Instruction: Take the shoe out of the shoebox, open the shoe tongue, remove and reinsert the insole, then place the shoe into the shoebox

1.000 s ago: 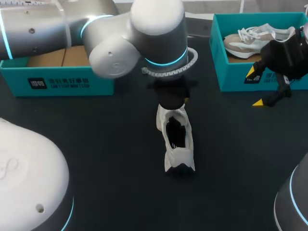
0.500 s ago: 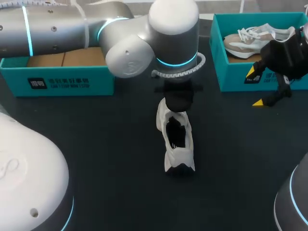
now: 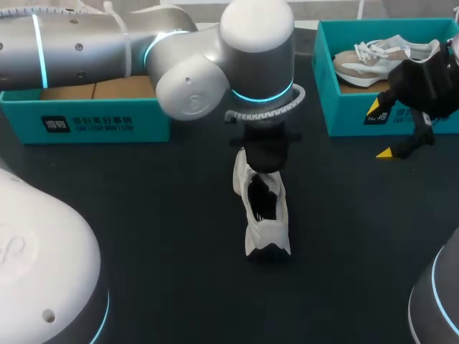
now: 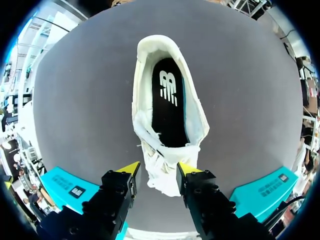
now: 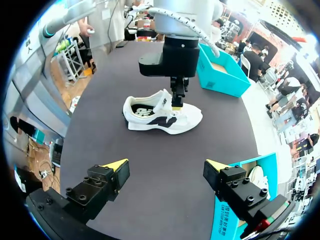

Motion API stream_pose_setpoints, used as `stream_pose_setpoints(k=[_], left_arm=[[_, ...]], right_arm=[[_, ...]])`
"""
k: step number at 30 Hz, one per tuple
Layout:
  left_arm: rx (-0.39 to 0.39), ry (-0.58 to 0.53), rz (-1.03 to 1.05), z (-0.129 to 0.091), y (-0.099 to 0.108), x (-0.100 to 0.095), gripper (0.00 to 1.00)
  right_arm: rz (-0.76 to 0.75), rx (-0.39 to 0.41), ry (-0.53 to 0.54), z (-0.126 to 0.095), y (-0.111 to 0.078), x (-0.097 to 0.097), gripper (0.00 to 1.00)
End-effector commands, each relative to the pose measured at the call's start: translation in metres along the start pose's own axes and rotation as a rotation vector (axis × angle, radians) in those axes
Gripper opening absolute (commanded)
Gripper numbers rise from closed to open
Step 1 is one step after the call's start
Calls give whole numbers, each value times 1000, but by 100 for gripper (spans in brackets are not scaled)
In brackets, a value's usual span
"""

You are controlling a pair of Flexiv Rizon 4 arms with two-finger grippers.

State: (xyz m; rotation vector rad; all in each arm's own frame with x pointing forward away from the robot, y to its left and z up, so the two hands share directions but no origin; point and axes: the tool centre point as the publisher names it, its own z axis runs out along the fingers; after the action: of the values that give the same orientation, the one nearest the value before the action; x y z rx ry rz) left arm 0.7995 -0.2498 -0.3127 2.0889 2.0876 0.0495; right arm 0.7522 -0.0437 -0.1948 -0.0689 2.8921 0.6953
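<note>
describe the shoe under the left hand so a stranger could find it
On the dark table, look between the left teal shoebox and the right shoebox, under the left hand. The white shoe lies there alone, black insole showing; the other shoe sits inside the right shoebox.

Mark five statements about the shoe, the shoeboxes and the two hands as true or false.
1. The white shoe stands on the table, not in a box. True.
2. The insole has been taken out and lies beside the shoe. False: the dark insole lies inside the white shoe.
3. The right hand grips the shoe by the heel. False: the right hand is open and empty, near the right shoebox, well away from the white shoe.
4. A second shoe lies in the right shoebox. True.
5. The left hand is at the tongue of the white shoe. True.
</note>
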Motion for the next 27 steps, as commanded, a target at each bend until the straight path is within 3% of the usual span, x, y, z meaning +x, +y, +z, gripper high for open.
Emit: stream_pose_setpoints(k=[1,9,14,27], left_arm=[[-9,-15,-1,-15,-4,11,47],[-2,13,13,-16,-4,18,47],[9,12,18,-12,-7,19,39],[30,3,27,-8,-15,19,36]], right_arm=[[1,4,0,1,1,0,100],[1,4,0,1,1,0,100],[1,4,0,1,1,0,100],[1,4,0,1,1,0,100]])
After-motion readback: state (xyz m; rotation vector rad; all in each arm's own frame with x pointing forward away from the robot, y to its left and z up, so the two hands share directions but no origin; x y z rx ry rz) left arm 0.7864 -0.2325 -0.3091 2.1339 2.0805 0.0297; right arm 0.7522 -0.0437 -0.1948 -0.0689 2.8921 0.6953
